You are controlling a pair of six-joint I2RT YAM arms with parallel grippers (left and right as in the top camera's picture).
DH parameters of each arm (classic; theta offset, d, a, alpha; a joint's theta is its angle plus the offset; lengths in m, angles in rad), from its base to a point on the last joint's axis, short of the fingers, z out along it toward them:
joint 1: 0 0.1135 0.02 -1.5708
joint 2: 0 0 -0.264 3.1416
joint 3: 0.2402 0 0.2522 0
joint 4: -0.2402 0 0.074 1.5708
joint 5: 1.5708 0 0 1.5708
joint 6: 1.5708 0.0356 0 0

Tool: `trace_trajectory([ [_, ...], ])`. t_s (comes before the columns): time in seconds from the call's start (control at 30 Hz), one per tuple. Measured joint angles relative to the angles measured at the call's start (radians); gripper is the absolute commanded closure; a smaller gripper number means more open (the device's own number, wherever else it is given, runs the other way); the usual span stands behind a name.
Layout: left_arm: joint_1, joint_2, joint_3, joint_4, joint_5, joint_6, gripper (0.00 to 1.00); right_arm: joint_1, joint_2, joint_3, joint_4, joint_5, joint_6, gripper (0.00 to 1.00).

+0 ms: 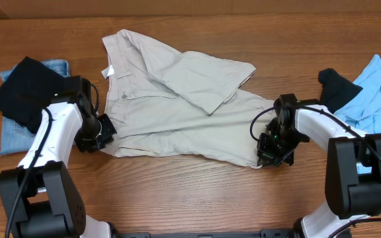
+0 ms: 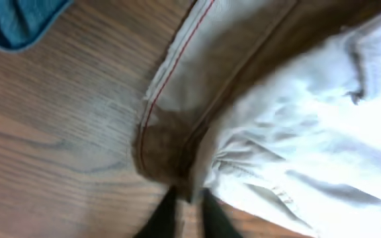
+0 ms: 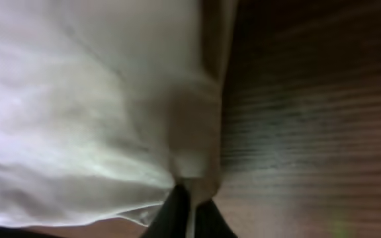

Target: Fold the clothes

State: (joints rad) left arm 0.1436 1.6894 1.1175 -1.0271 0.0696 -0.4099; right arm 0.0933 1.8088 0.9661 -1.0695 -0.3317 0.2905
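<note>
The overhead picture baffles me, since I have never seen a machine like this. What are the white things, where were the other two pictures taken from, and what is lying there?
The white-and-black things are two robot arms at a wooden table, seen from a camera fixed above. Each arm ends in a two-finger gripper. The two blurry close-ups come from small cameras on the wrists, looking past each arm's own dark fingers.

Beige shorts lie spread in the middle. On the left, a black garment lies on a denim piece. On the right are a light-blue garment and another black piece.

The left gripper is closing on the shorts' edge at the waistband end. The right gripper is shut on their edge at the leg end.
</note>
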Motion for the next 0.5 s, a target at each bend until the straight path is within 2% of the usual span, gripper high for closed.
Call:
trace_trajectory([
  [0.27,-0.009,0.0,-0.093,0.135,0.055,-0.001,0.91,-0.006,0.0,0.0,-0.021,0.036,0.039,0.96],
  [0.33,-0.016,0.0,-0.1,0.144,0.062,-0.001,0.96,-0.008,0.0,0.0,-0.043,0.071,0.061,0.96],
  [0.5,-0.02,0.0,-0.102,0.15,0.06,-0.001,0.96,-0.008,0.0,0.0,-0.088,0.173,0.14,0.96],
])
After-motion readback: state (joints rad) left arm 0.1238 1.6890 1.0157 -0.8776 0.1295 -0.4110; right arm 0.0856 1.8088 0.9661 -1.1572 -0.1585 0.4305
